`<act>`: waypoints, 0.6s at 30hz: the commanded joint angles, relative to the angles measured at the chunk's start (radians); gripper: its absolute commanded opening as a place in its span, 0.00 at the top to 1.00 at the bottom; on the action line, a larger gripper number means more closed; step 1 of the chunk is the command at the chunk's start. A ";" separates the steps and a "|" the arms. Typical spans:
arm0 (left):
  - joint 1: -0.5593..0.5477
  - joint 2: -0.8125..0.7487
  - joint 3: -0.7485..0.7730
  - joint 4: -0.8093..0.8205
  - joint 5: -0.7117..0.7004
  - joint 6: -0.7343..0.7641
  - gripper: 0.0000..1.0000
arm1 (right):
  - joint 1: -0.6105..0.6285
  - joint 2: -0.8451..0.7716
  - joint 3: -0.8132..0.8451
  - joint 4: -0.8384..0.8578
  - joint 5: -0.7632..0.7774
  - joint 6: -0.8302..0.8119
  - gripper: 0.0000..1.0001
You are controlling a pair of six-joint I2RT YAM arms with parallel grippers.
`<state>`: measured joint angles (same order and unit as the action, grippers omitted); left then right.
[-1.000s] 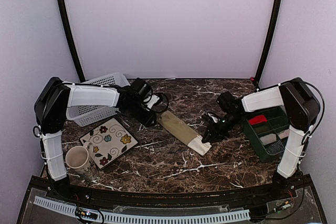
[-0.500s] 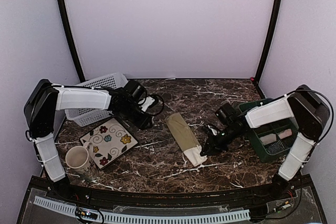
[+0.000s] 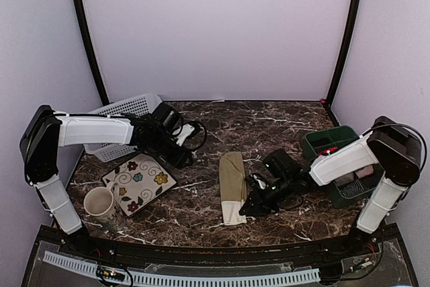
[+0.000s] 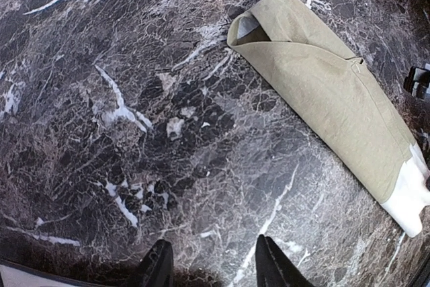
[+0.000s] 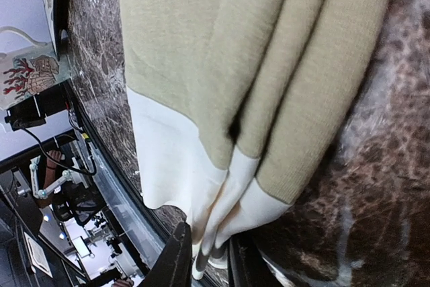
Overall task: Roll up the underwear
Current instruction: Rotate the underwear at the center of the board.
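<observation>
Three containers stand on the dark marble counter (image 3: pixel 269 119). At the near left corner an upright cream mug (image 3: pixel 99 201) touches a flowered plate (image 3: pixel 139 181), which lies flat beside it. A white mesh basket (image 3: pixel 124 126) sits behind them against the far left side, with most of its inside hidden by the left arm. The left hand (image 3: pixel 181 159) hovers low just right of the plate with its fingers (image 4: pixel 159 267) spread apart and nothing between them. In its own camera bare marble lies below it. Right of centre the underwear (image 3: pixel 232 183), an olive-khaki piece folded into a long strip with a cream waistband, lies flat, its cream end toward the near edge. The right hand (image 3: pixel 247 210) is clenched on that cream end, where the layers bunch between its fingers (image 5: pixel 178 260). At the far right a green bin (image 3: pixel 336 140) holds something red, and the right arm crosses over the rest of it. Open marble stretches behind the strip to the back wall and between the two hands. A second ago the strip lay diagonally further back. It now points almost straight near-to-far and sits closer to the front edge. The right hand has moved leftward and nearer, and the left hand has shifted only slightly.
</observation>
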<state>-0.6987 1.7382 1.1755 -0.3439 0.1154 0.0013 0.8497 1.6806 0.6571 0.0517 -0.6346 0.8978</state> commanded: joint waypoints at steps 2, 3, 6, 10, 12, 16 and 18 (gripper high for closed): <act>-0.009 -0.095 -0.036 0.015 0.011 -0.017 0.50 | 0.028 -0.059 -0.052 0.018 0.046 0.067 0.70; -0.010 -0.110 -0.040 0.017 0.008 -0.017 0.47 | 0.028 -0.076 -0.050 -0.016 0.046 0.067 0.70; -0.009 -0.157 -0.046 0.029 -0.016 -0.010 0.08 | 0.025 -0.179 -0.040 -0.128 0.163 0.014 0.46; -0.008 -0.212 -0.015 0.021 -0.053 -0.002 0.01 | 0.019 -0.287 -0.004 -0.265 0.248 -0.044 0.26; -0.009 -0.239 -0.008 0.036 -0.069 -0.013 0.01 | 0.016 -0.320 0.044 -0.360 0.308 -0.098 0.23; -0.009 -0.291 0.027 0.082 -0.083 -0.030 0.01 | -0.003 -0.389 0.143 -0.511 0.449 -0.208 0.19; -0.008 -0.303 0.049 0.097 -0.091 -0.046 0.01 | -0.025 -0.431 0.178 -0.535 0.530 -0.240 0.16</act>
<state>-0.7052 1.4952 1.1667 -0.3046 0.0563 -0.0154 0.8570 1.3273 0.7536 -0.3470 -0.3058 0.7803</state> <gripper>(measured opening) 0.991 0.812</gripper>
